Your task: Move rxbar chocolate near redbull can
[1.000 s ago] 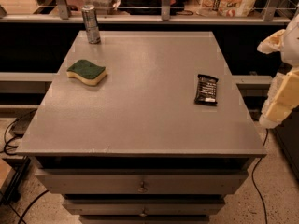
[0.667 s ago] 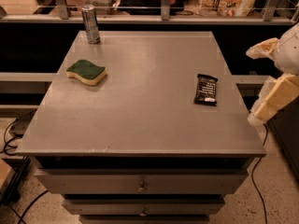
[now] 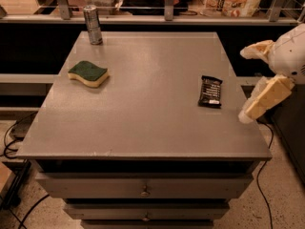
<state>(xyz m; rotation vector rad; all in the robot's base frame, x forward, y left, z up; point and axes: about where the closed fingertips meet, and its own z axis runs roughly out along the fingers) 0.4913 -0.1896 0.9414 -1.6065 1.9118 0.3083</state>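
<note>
The small, flat, black-wrapped rxbar chocolate [image 3: 210, 91] lies just left of the released, wide-spread end effector [image 3: 244, 85] at the grey surface's [image 3: 143, 123] right edge, its long axis running front-to-back.

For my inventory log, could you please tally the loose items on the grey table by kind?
Snack bars: 1, the rxbar chocolate
Drink cans: 1, the redbull can
Sponges: 1, the green-and-yellow sponge
Total: 3
The pincer hovers open beside the table, on the bar's side.
</note>
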